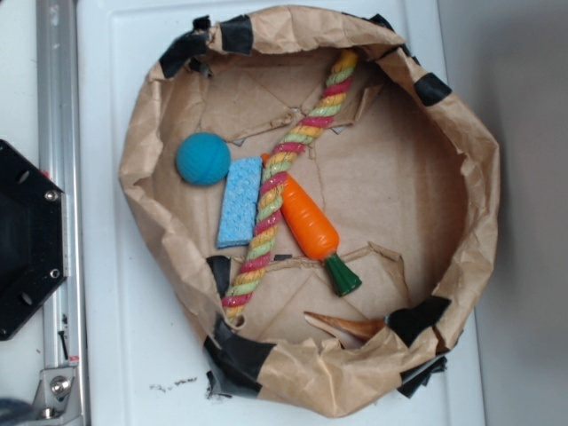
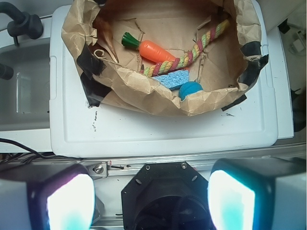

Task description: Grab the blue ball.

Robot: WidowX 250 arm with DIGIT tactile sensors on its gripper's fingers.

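- Blue ball (image 1: 203, 159): lies inside the brown paper basket (image 1: 479, 160), near its wall, just beside the light-blue sponge (image 1: 240, 203).
- Multicoloured rope (image 1: 288, 169) and toy carrot (image 1: 309, 222): lie beyond the sponge.
- Gripper (image 2: 151, 201): jaws spread apart, empty, well outside the basket above the white counter (image 2: 158, 129).

Paper basket (image 1: 479, 169) holds sponge (image 1: 240, 204), rope (image 1: 284, 169), carrot (image 1: 311, 222); possibly cone (image 1: 342, 325).
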